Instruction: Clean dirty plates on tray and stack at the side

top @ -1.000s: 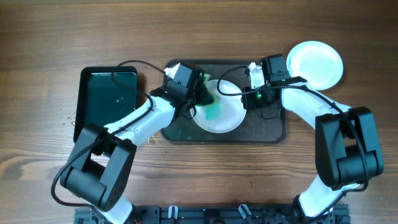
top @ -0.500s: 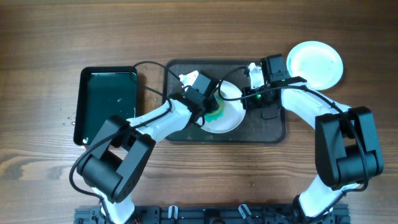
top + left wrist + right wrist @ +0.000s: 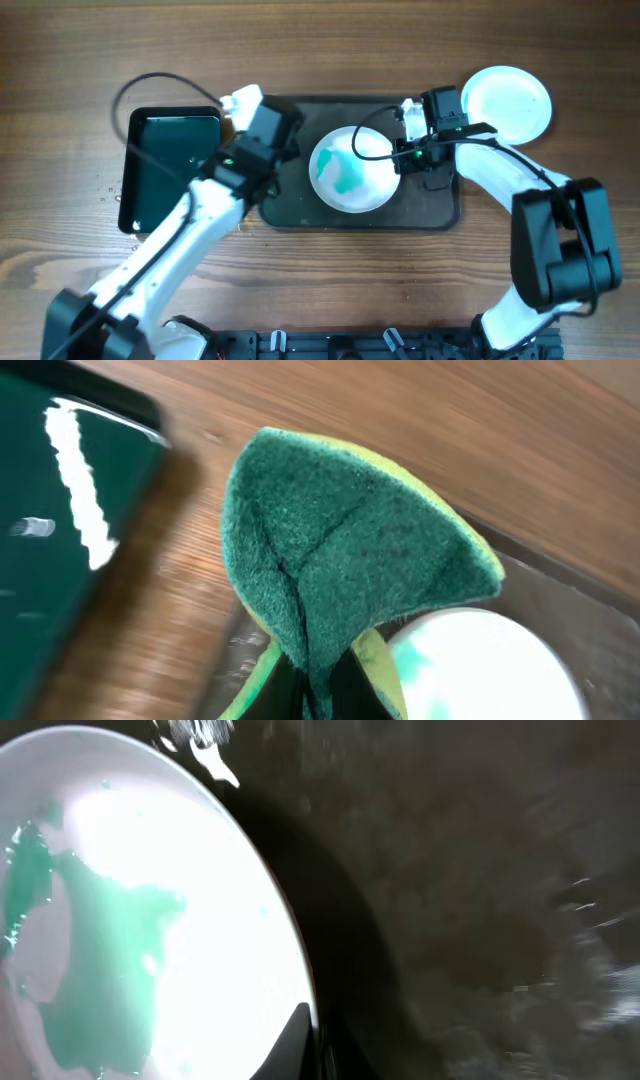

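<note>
Plate (image 3: 350,170), tray (image 3: 440,205) centre: likely rigid, light, wet-slick, green-smeared; best held at right rim, where right gripper (image 3: 315,1055) pinches it. Left gripper (image 3: 318,685), upper left, clamped on soft sponge (image 3: 340,560).

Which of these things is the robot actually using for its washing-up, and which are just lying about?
In use: smeared plate, clean plate, big tray, sponge, small black tray.
Lying about: nothing I can see; only the wooden table underneath.

White arm links (image 3: 190,215), black joints (image 3: 560,235), thin black cables (image 3: 150,75).
</note>
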### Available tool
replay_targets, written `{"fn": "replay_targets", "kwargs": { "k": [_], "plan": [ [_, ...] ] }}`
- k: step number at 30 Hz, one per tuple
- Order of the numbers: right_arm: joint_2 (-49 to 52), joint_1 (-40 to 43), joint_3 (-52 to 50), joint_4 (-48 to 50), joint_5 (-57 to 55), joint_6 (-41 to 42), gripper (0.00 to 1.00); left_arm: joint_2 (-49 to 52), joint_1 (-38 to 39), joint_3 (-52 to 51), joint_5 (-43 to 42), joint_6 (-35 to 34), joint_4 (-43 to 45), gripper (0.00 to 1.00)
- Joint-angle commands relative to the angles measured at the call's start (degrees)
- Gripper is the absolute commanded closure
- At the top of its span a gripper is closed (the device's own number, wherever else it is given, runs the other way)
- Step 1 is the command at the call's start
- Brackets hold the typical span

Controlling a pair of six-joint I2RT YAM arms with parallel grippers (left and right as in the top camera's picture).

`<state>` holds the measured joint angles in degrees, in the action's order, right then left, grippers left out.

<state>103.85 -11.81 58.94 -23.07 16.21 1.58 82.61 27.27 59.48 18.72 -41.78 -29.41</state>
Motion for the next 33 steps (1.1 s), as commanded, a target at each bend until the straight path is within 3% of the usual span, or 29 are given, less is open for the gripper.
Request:
{"fn": "replay_targets", "kwargs": {
  "k": [1,6,11,17,19,21,24,29,31,32,33],
  "plan": [
    [-6.10,0.35,0.48,0.17,-4.00,-4.26,0.96,-1.86,-8.57,-0.02,3.30,1.05,-6.71,0.96],
    [-12.48,-2.97,1.79,0.17,-7.89,-8.68,0.96,0.83,-21.00,-1.07,-0.17,1.07,-10.12,0.96],
    [-16.15,-11.78,1.99,0.15,-26.51,-12.50,0.96,6.51,-30.25,-2.71,-2.12,1.07,-7.17,0.96],
    [-16.22,-21.20,1.99,1.66,-46.10,-17.59,0.96,12.04,-34.42,-2.71,-3.39,1.11,-2.08,0.95],
    [-16.22,-23.87,1.99,2.29,-52.33,-21.18,0.96,12.24,-34.99,-2.71,-5.77,1.09,-1.33,0.72],
    [-16.22,-27.52,1.99,4.90,-63.84,-26.60,0.96,12.22,-35.06,-2.69,-8.76,1.11,-0.22,0.59],
    [-16.22,-31.65,1.99,9.99,-73.46,-38.38,0.96,11.63,-35.06,-2.25,-11.89,1.14,0.09,0.31],
    [-16.22,-36.44,1.97,23.19,-81.31,-56.63,0.96,6.14,-35.06,-0.92,-11.91,1.11,-1.70,0.26],
    [-16.22,-37.73,1.97,31.52,-84.04,-65.33,0.96,1.92,-35.06,-0.85,-11.91,1.09,-2.36,0.02],
    [-16.22,-38.84,1.97,40.39,-86.68,-75.67,0.96,-1.33,-35.06,-0.85,-11.89,1.09,-3.43,0.00],
    [-16.22,-39.28,1.97,44.33,-87.73,-79.76,0.96,-2.51,-35.06,-0.85,-11.89,1.09,-4.02,0.00]
  ]
}}
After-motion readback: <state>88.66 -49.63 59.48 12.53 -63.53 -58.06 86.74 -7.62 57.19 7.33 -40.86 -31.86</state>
